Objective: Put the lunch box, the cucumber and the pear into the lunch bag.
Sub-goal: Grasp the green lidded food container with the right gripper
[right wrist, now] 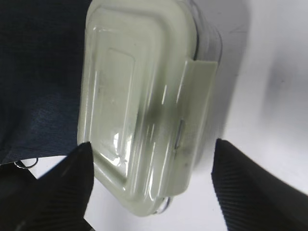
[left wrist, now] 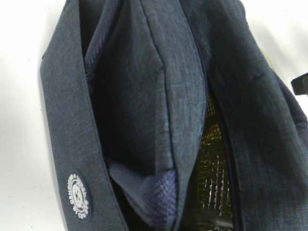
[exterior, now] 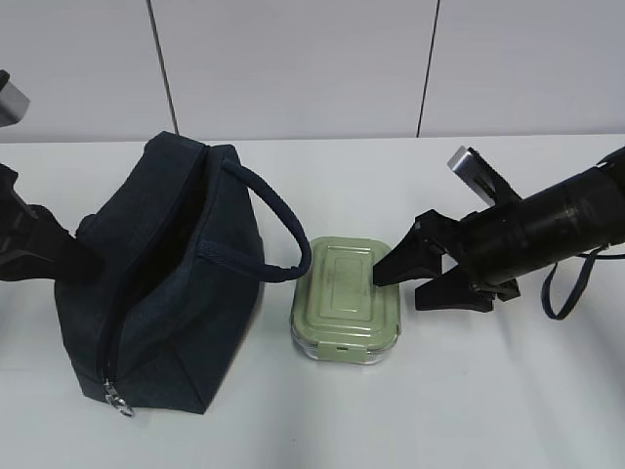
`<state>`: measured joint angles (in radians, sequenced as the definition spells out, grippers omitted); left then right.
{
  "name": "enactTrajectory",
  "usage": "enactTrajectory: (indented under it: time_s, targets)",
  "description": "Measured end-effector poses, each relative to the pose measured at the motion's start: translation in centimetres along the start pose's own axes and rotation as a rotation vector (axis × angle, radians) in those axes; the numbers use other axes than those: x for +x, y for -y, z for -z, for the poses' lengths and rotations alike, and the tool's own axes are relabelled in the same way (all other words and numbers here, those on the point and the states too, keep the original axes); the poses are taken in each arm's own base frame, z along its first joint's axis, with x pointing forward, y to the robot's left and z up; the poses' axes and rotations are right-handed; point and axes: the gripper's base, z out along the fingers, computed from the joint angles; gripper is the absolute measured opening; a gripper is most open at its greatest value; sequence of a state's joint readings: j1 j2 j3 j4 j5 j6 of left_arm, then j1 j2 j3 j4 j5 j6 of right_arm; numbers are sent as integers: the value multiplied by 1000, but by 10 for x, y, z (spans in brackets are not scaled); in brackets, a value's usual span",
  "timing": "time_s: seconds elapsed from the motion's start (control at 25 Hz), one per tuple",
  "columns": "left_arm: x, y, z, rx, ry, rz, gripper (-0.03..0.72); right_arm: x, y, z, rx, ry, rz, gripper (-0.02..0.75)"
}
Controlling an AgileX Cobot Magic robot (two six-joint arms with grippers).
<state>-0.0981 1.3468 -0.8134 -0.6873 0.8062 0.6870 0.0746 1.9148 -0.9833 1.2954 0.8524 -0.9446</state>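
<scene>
1. Nearest you in the exterior view, the metal zip pull [exterior: 119, 400] is hanging at the lunch bag's lower front corner, about 7 o'clock in the frame.
2. The lunch bag [exterior: 156, 283] is standing on the white counter [exterior: 391, 420] at about 9 o'clock, its top gaping so you are seeing silvery lining [left wrist: 211, 163] in the left wrist view.
3. The lunch box [exterior: 347, 298] is sitting on the counter just beside the bag, at its 3 o'clock, lid up; the bag's loop handle [exterior: 283, 230] is drooping toward its lid.
4. Your right pincer [exterior: 415, 278] is standing spread apart at the box's 3 o'clock end, one finger [exterior: 391, 269] lying over the lid edge, the other off the side; in the right wrist view the fingers are straddling the box's near end.
5. Your left pincer is beside the bag at 9 o'clock, but you cannot tell how it is standing.
</scene>
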Motion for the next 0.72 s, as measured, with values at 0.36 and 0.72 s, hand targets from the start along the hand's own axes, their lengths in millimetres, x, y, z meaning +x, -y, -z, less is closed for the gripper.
enactTrajectory:
  time_s: [0.36,0.72]
  targets:
    - [0,0,0,-1,-2,-3,1,5,26,-27,-47,-19,-47,577]
    - [0,0,0,-2,-4,-3,1,2,20,-26,-93,0,-54,333]
